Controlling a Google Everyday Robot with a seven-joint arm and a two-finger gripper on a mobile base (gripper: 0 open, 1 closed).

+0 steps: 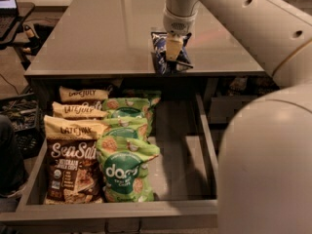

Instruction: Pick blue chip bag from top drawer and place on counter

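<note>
The blue chip bag (pixel 163 52) hangs upright just above the front part of the counter (pixel 107 28), near its edge. My gripper (pixel 173 48) reaches down from the arm at the top and is shut on the blue chip bag's upper part. The top drawer (pixel 183 145) stands pulled open below the counter. Its left half holds brown-and-cream Late July bags (pixel 73 152) and green dang bags (pixel 124 167). Its right half shows bare grey floor.
My robot's pale body (pixel 265 165) fills the lower right and hides the drawers there. A laptop on a side table (pixel 9 9) is at the far left. A dark crate (pixel 22 118) sits on the floor at left.
</note>
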